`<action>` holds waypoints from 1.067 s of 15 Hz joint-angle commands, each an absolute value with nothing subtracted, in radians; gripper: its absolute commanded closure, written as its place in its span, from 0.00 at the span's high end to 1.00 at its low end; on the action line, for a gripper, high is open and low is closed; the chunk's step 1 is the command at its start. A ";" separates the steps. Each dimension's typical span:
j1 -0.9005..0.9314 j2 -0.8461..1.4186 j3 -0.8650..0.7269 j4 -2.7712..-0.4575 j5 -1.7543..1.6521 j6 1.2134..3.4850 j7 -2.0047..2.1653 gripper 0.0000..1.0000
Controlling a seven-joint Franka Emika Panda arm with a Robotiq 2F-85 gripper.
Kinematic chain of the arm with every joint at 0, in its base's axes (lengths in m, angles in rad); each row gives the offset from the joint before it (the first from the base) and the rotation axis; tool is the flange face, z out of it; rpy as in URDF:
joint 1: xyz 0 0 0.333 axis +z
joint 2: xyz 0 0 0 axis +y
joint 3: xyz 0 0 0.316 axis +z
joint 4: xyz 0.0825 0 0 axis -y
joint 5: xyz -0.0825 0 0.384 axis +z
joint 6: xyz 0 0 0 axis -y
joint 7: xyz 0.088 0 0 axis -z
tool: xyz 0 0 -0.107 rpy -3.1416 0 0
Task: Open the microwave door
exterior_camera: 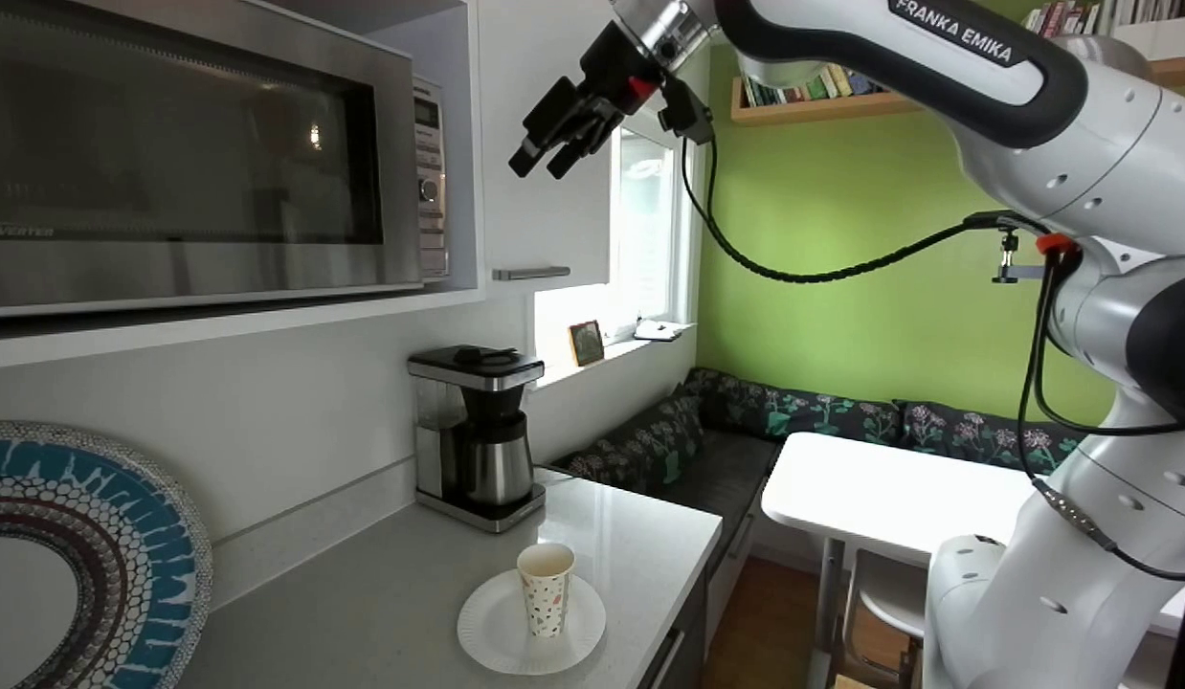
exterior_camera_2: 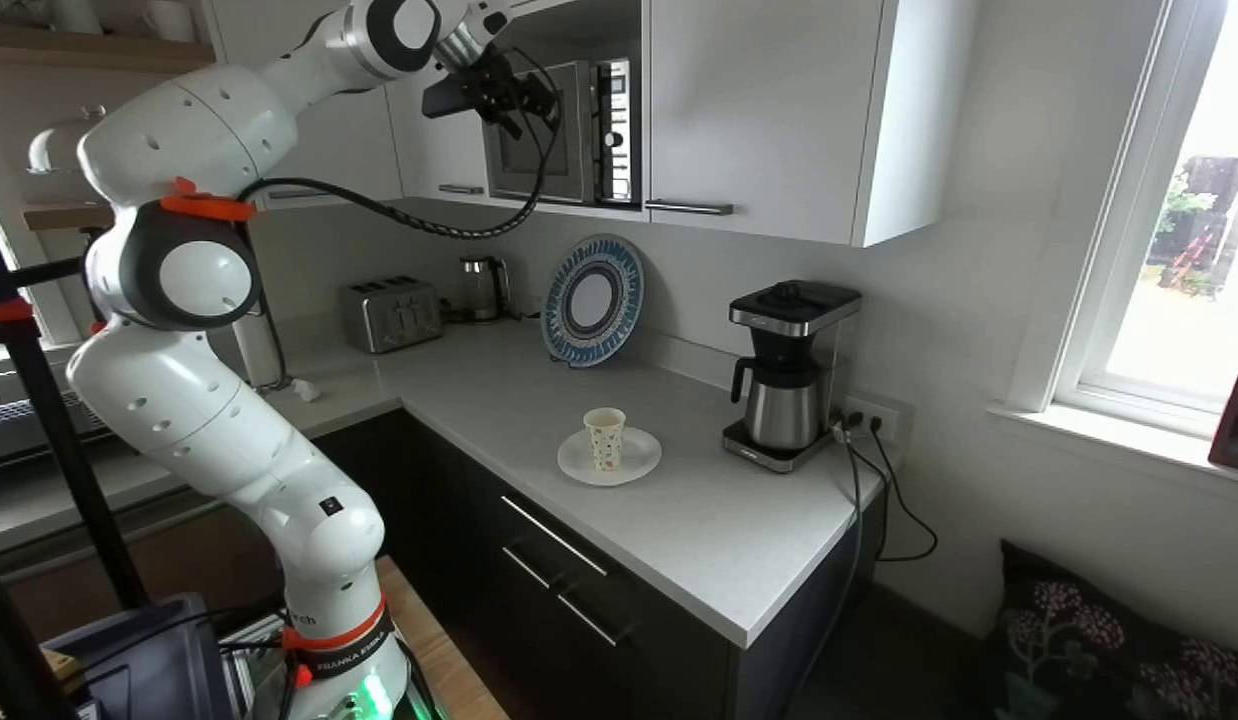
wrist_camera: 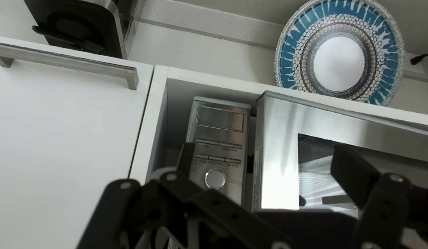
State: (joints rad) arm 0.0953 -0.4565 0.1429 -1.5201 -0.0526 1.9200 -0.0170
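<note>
- Arm [exterior_camera_2: 209, 278]: white, dark at the joints; in an exterior view, rises from a base at lower left, folded at the elbow, forearm slanting upward.
- Gripper [exterior_camera: 541, 165]: black; held high above the counter [exterior_camera_2: 699, 540], canted downward, apart from the door [exterior_camera: 181, 153] in an exterior view.
- Jaws: released, standing wide apart in the wrist view.
- Fingers [wrist_camera: 354, 176]: two; in the wrist view, one overlaps the outer edge of the button panel [wrist_camera: 217, 136], the other overlaps the door's glass.
- Door: dark tinted glass in a silver steel frame; ajar. Free edge stands forward of the button panel and, in the wrist view, falls between the jaws.
- Button panel: silver; display, buttons, round knob; set back behind the door's edge, mostly between the jaws in the wrist view.
- Cabinet [wrist_camera: 62, 138]: white, bar handle; just beside the niche that houses the button panel.
- Cup [exterior_camera_2: 606, 445]: speckled; upright on a white paper plate [exterior_camera_2: 639, 460], on the counter.
- Coffee maker [exterior_camera_2: 784, 400]: steel and black; on the counter, lower than the cabinet.
- Platter [wrist_camera: 339, 64]: round, blue-patterned; propped up on the counter, lower than the door.
</note>
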 commanded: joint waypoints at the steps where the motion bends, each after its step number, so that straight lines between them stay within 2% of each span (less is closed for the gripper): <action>1: 0.078 -0.463 0.173 -1.461 -0.093 1.835 0.016 1.00; 12: 0.058 -0.486 0.227 -1.363 -0.192 1.721 0.077 1.00; 16: 0.072 -0.481 0.216 -1.368 -0.179 1.755 0.061 1.00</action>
